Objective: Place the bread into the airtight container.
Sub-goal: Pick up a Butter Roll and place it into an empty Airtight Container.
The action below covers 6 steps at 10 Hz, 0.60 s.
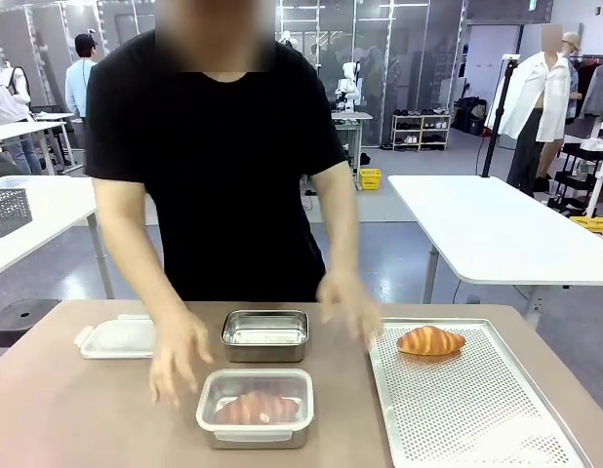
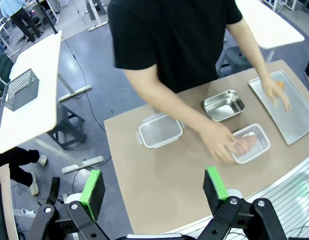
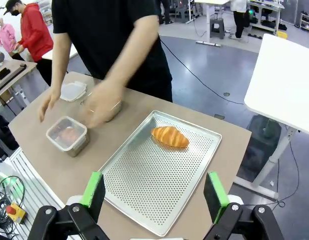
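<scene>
A golden bread [image 1: 430, 340] [image 3: 169, 136] lies at the far end of a perforated metal tray [image 1: 477, 409] [image 3: 154, 185]. Another bread [image 1: 255, 408] sits inside a steel container [image 1: 209, 414] [image 3: 68, 135] [image 2: 252, 142] with a clear lid on it. Behind that stands an open, empty steel container [image 1: 265, 334] [image 2: 223, 105]. A loose clear lid [image 1: 119, 337] [image 2: 160, 131] lies to its left. My left gripper [image 2: 153, 189] hangs open high above the table's near side. My right gripper [image 3: 154, 191] is open above the tray's near edge, holding nothing.
A person in a black shirt leans over the far side. One hand [image 1: 177, 356] is beside the lidded container and the other hand [image 1: 350, 307], blurred, is by the tray's far corner. White tables [image 1: 506, 229] stand behind.
</scene>
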### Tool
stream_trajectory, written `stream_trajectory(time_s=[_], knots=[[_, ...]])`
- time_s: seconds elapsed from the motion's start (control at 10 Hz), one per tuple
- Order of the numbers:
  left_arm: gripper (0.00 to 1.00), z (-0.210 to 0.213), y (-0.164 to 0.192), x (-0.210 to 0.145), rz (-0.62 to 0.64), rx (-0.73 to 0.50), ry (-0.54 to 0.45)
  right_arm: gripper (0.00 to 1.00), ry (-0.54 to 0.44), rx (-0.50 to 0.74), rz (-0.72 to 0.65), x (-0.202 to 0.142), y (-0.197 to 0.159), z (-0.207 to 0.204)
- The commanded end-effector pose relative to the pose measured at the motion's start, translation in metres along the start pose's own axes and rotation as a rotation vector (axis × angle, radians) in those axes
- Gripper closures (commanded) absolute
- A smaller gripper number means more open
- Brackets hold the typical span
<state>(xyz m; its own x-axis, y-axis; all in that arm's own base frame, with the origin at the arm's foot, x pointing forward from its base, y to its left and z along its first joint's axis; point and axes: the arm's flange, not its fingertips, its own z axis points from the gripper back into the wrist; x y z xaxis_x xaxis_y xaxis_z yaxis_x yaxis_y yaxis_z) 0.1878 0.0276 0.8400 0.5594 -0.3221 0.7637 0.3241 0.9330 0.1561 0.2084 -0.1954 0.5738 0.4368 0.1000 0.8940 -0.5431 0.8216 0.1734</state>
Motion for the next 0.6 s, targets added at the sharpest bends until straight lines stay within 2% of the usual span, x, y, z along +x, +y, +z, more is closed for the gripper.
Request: stream_trajectory(time_s=[0.0,0.5], knots=[[0.00,0.0001,0.0004,0.0007,0.000,0.001,0.001,0.00,-0.004,0.000,0.002,-0.0006,0.0021,0.0007],[0.00,0.0001,0.0004,0.0007,0.000,0.001,0.001,0.00,-0.004,0.000,0.002,-0.0006,0.0021,0.0007]])
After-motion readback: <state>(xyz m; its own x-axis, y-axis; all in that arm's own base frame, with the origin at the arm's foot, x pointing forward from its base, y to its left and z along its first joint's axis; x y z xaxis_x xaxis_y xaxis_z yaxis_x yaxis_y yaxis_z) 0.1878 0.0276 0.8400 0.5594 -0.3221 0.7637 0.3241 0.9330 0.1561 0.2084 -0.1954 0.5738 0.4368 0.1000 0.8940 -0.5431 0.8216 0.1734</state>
